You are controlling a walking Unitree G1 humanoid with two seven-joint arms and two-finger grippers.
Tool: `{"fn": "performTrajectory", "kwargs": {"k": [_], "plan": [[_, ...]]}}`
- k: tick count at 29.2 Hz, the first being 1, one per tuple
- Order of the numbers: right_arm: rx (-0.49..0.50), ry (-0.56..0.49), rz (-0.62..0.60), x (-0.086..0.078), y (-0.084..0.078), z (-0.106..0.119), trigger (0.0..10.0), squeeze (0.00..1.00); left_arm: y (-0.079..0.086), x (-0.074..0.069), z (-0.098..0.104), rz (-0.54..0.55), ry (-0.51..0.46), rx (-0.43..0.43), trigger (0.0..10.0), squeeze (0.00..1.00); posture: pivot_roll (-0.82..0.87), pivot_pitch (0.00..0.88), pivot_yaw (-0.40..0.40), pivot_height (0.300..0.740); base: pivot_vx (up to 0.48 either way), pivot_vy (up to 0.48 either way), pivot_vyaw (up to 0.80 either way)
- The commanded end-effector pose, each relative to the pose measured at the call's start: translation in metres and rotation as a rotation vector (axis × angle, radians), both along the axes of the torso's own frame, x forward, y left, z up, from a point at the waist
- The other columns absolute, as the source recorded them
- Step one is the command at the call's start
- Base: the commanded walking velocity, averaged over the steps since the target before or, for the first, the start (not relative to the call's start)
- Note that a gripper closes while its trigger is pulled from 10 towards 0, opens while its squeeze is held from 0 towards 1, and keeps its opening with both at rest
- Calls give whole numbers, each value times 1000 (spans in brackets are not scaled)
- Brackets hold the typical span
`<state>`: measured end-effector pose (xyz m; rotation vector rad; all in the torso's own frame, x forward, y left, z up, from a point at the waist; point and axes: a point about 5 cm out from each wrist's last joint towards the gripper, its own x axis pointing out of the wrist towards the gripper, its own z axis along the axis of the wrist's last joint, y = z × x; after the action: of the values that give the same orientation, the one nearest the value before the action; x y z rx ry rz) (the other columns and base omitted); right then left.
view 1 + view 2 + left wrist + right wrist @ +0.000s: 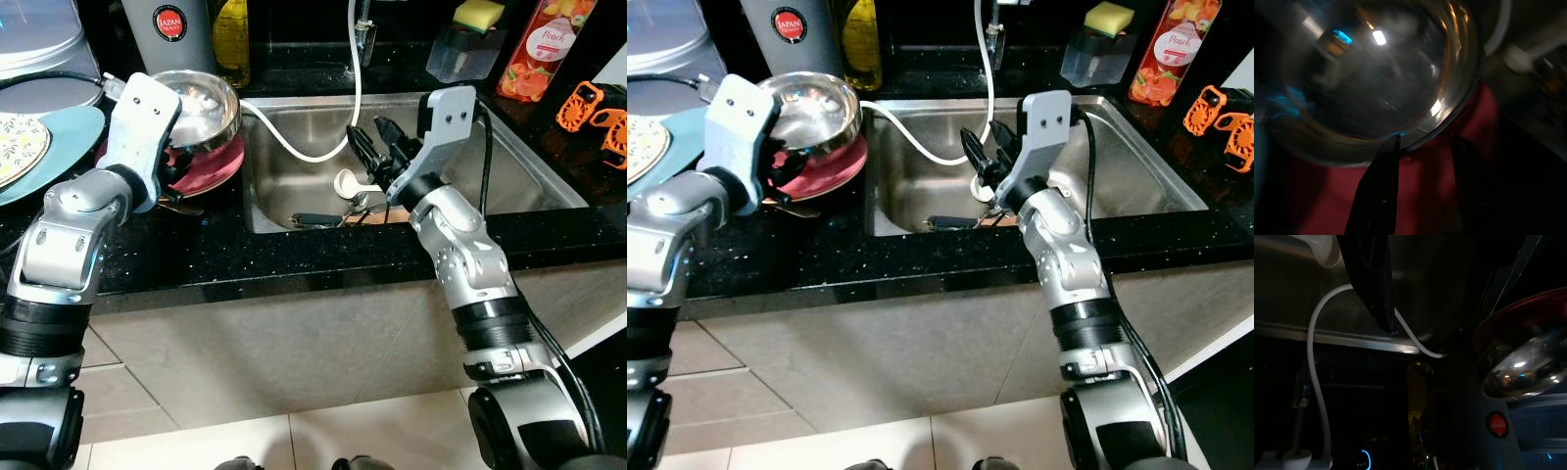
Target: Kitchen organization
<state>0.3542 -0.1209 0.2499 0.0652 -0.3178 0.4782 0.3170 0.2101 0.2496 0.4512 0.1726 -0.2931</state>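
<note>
One steel bowl (201,108) sits on one red plate (217,166) at the upper left of the head views, on the black counter (294,259) just left of the sink (509,166). One teal plate (59,147) lies at the far left edge, with a patterned dish (18,147) on it. Along the top edge stand one grey canister (167,34) with a red label, one yellow bottle (231,39), one clear holder (462,49) with a yellow sponge (478,13) on top, and one peach bottle (542,47). Two orange clips (593,110) lie at the right edge.

In the sink, at the centre, lie one white ladle (349,182) and a few dark utensils (318,219), too jumbled to count. One white hose (304,147) hangs from the tap (366,29) at top centre and loops across the basin toward the bowl.

The left gripper (1422,147) is at the near rim of the bowl, over the red plate. In the left wrist view its two fingers (1378,191) stand a moderate gap apart, tips touching or just short of the bowl's rim, holding nothing. The left arm's housing hides part of the bowl and plate in the head views.

The right gripper (377,147) hangs above the sink's centre, over the ladle, fingers spread fairly wide and empty; the hose crosses just behind them.
</note>
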Motion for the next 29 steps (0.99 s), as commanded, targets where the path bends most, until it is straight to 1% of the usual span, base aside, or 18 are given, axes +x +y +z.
{"fn": "performTrajectory", "kwargs": {"k": [1, 2, 4, 5, 8, 9, 10, 12, 15, 18, 19, 20, 21, 23, 26, 27, 28, 29], "plan": [[-12, 11, -12, -3, -7, -3, 10000, 0, 3, -10, -3, -21, 48, 64, 10000, 0, 90, 40, 9, 740, 0, 0, 0], [-15, 17, -12, -5, -9, -3, 10000, 0, 2, -13, -6, -39, 65, 78, 10000, 0, 95, 39, 5, 740, 0, 0, 0], [-17, 21, -12, -6, -9, -4, 10000, 0, 2, -16, -8, -52, 76, 85, 10000, 0, 95, 39, 5, 740, 0, 0, 0], [-16, 31, -8, -8, -10, -5, 10000, 0, -2, -19, -14, -94, 83, 131, 10000, 0, 101, 38, -1, 740, 0, 0, 0], [-16, 32, 5, -7, -6, -4, 10000, 0, -7, -17, -6, -108, 8, 162, 10000, 0, 109, 34, -8, 740, 0, 0, 0], [-16, 32, 5, -7, -6, -4, 10000, 0, -7, -17, -6, -108, 8, 162, 10000, 0, 109, 34, -8, 740, 0, 0, 0], [-17, 31, 13, -7, -4, -3, 10000, 0, -8, -17, -2, -97, -16, 158, 10000, 0, 109, 34, -8, 740, 0, 0, 0], [-16, 28, 25, -6, -1, -2, 10000, 0, -6, -15, 8, -69, -79, 187, 10000, 0, 120, 27, -18, 740, 0, 0, 0], [-18, 29, 39, -6, 3, -1, 10000, 0, -7, -15, 14, -76, -102, 191, 10000, 0, 123, 26, -20, 740, 0, 0, 0], [-18, 32, 41, -6, 4, -1, 10000, 0, 1, -11, 22, -46, -164, 284, 10000, 0, 123, 25, -24, 740, 0, 0, 0], [-17, 33, 40, -6, 3, -1, 10000, 0, 4, -10, 25, -39, -180, 329, 10000, 0, 125, 26, -26, 740, 0, 0, 0], [-17, 33, 40, -6, 3, -1, 10000, 0, 4, -10, 25, -39, -180, 329, 10000, 0, 125, 26, -26, 740, 0, 0, 0], [-16, 33, 39, -6, 3, -1, 10000, 0, 7, -8, 27, -35, -192, 361, 10000, 0, 125, 26, -26, 740, 0, 0, 0], [-14, 35, 37, -5, 3, -1, 10000, 0, 15, -1, 34, -26, -216, 429, 10000, 0, 125, 31, -25, 740, 0, 0, 0], [-13, 35, 37, -5, 3, -1, 10000, 0, 18, 1, 36, -24, -223, 446, 10000, 0, 125, 31, -25, 740, 0, 0, 0], [-13, 36, 37, -5, 3, -1, 10000, 0, 19, 4, 37, -35, -218, 435, 10000, 420, 125, 32, -25, 740, 0, 0, 0], [-12, 36, 37, -5, 3, -2, 10000, 0, 19, 7, 38, -54, -206, 414, 10000, 1000, 124, 33, -23, 740, 0, 0, 0], [-11, 36, 37, -5, 3, -1, 10000, 0, 18, 12, 39, -89, -176, 354, 10000, 1000, 118, 36, -19, 740, 0, 0, 0]]}}
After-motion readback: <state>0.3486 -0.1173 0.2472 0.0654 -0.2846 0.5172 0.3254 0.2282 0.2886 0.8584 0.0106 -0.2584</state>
